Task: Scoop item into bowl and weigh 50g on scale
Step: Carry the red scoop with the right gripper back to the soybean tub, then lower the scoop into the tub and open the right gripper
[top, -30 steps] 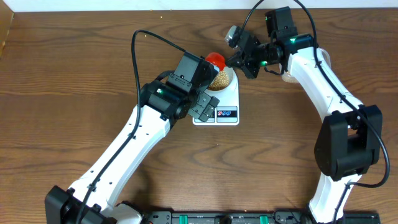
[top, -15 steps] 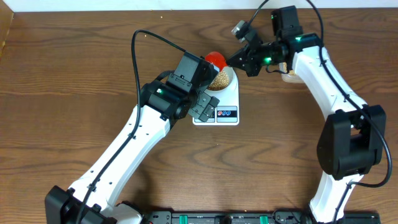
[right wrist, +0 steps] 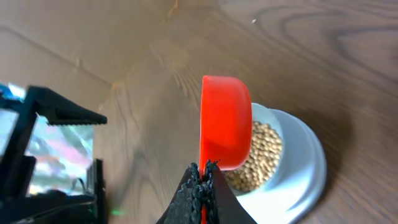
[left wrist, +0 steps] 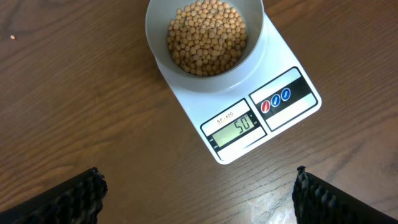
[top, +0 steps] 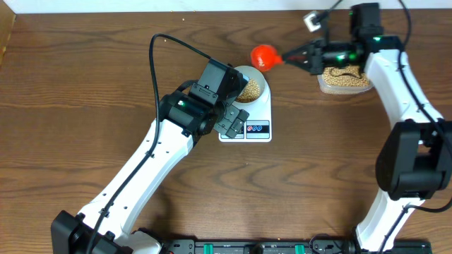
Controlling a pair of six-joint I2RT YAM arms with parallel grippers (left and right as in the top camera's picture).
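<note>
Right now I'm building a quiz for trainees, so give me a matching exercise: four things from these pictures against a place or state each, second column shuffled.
1. bowl
2. scale display
3. red scoop
4. clear tub

A. held in the right tool, in the air
B. standing on the table, apart from the scale
C. reads 50
D. on the scale, beans inside

Pairs: 1-D, 2-C, 3-A, 4-B
</note>
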